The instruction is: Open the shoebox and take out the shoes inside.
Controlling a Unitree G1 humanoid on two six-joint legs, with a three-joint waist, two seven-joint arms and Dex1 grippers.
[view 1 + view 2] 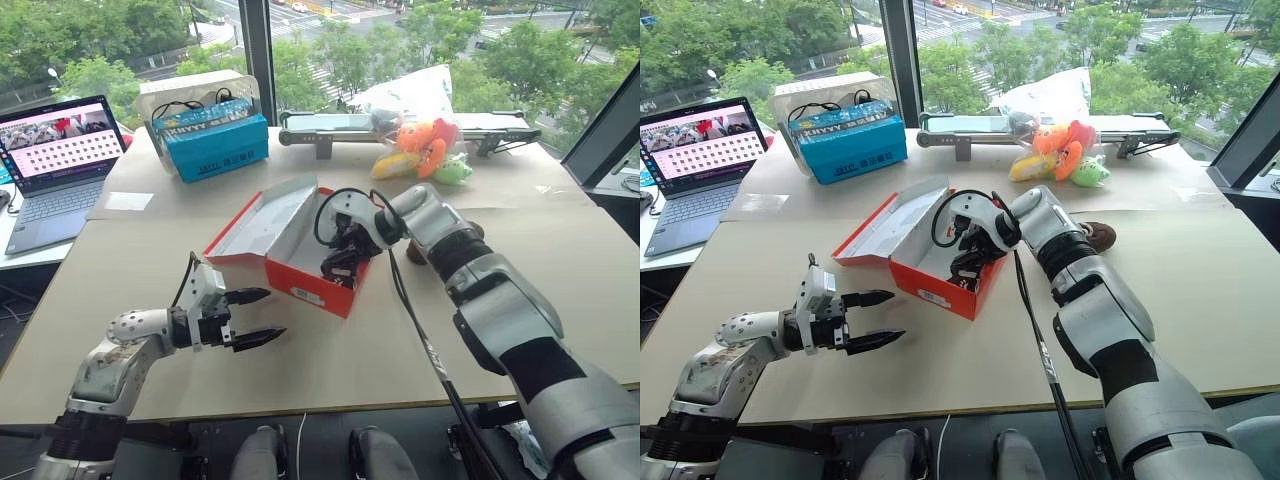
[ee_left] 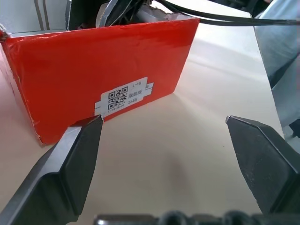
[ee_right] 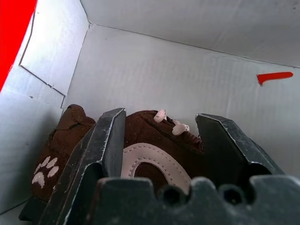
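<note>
On the beige table (image 1: 150, 300), the left gripper (image 1: 262, 317) hangs with its black fingers (image 2: 75, 154) spread and empty, just short of the red rectangular cardboard shoebox (image 1: 320, 285), whose white end label (image 2: 124, 96) faces it, printed with a QR code and small characters too fine to read. The box stands open, its hinged lid (image 1: 262, 215) thrown back toward the robot's left, white inside showing. The right gripper (image 1: 340, 262) reaches down into the box, and its fingers (image 3: 105, 140) are parted on either side of a small dark brown child's shoe (image 3: 145, 140) with pale lace ends, a pale curved stripe and a white paw print at one end; whether they press the shoe cannot be told. The shoe lies directly between and beyond these fingers, its long axis running roughly across the gap, so the right arm is plainly the nearer and the grasp likely needs only a closing. A second shoe (image 1: 1098, 236) appears to lie on the table beyond the right forearm. Farther back sits a blue box with dark lettering (image 1: 215, 140), illegible here, beside an open laptop (image 1: 60, 170); orange and yellow plush toys (image 1: 425, 150) rest by the window.
</note>
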